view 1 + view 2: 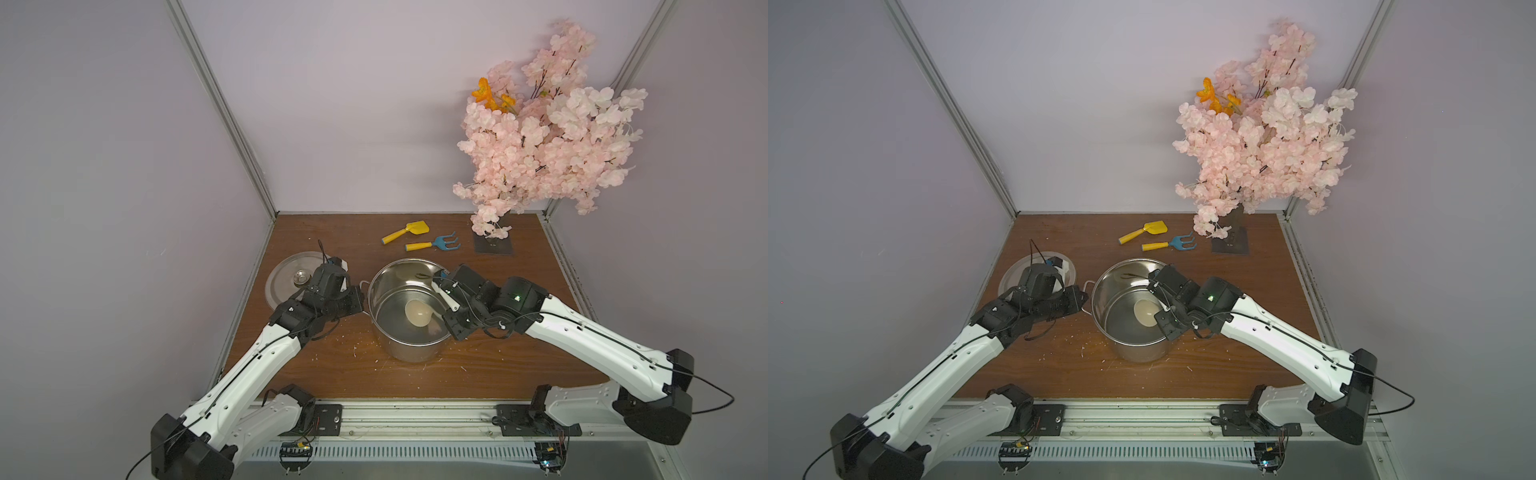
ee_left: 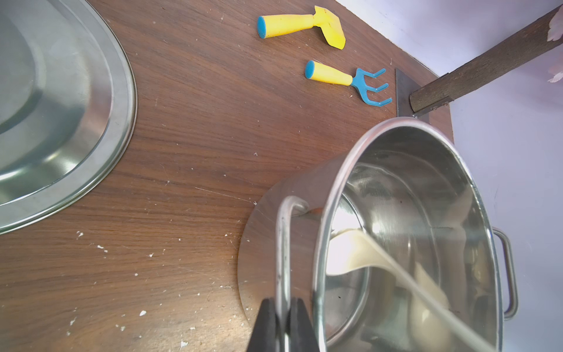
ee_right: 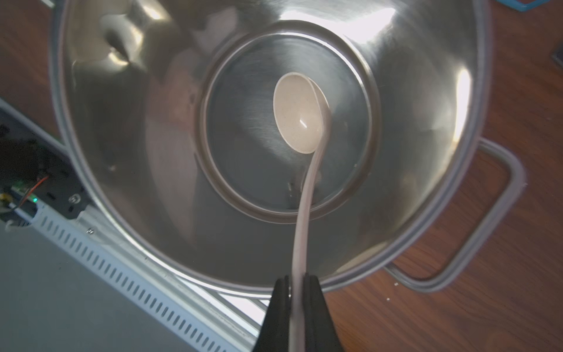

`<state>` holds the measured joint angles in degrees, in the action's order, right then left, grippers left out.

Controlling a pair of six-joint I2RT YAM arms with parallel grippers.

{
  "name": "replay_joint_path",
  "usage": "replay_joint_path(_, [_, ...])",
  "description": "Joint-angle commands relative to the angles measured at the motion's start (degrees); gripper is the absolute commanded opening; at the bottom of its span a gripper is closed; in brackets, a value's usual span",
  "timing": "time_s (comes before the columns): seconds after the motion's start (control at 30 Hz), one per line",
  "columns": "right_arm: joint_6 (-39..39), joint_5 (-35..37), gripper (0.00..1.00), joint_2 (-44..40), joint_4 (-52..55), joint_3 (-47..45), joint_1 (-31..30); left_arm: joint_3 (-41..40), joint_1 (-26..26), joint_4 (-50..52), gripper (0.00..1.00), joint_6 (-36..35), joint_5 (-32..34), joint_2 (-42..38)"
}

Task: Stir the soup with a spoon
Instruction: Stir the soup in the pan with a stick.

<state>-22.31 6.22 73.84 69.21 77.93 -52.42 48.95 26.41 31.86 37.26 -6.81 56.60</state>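
A: Spoon (image 3: pixel 297 115) sat where?
B: Inside the pot (image 1: pixel 411 351), bowl low over its shiny floor, handle rising past the rim.
A: And the grippers?
B: The right gripper (image 3: pixel 298 285) was clamped on the spoon's handle above the pot; the left gripper (image 2: pixel 283 304) was pinched tight on the pot's side handle (image 2: pixel 283 250), with the lid (image 1: pixel 282 276) just beyond.
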Motion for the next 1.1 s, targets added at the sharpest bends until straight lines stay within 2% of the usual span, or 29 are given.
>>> replay_joint_path(0.0, [0.26,3.96,0.0,0.45,0.67,1.45,3.18,0.73,0.74,-0.83,0.02,-1.91,-1.36,-1.73])
replay_joint_path(0.17, [1.7,2.73,0.0,6.69,-1.46,7.27,3.99,0.4,0.74,-0.83,0.02,-1.7,-1.52,-2.0])
replay_joint_path(0.3, [2.89,-2.04,0.0,12.33,-3.77,12.3,3.81,0.01,0.74,-0.92,0.02,-1.57,-1.63,-2.02])
replay_joint_path(0.5, [3.76,-6.69,0.0,16.23,-5.86,15.54,-1.06,0.18,0.74,-0.82,0.02,-1.64,-1.55,-2.02])
replay_joint_path(0.7, [1.55,-7.3,0.0,10.04,-6.62,7.02,-4.83,1.08,0.74,-0.83,0.03,-1.73,-1.51,-1.56])
replay_joint_path(0.83, [-0.32,-4.1,0.0,3.77,-4.29,1.14,-4.72,1.45,0.74,-0.83,0.03,-1.88,-1.45,-1.58])
replay_joint_path(0.93, [-1.13,0.13,0.0,0.23,-1.84,-1.52,-3.32,1.54,0.74,-0.82,0.04,-1.83,-1.49,-1.59])
replay_joint_path(1.07, [0.43,2.48,0.0,-0.06,-0.32,-0.76,2.07,1.45,0.74,-0.83,0.04,-2.01,-1.62,-1.69])
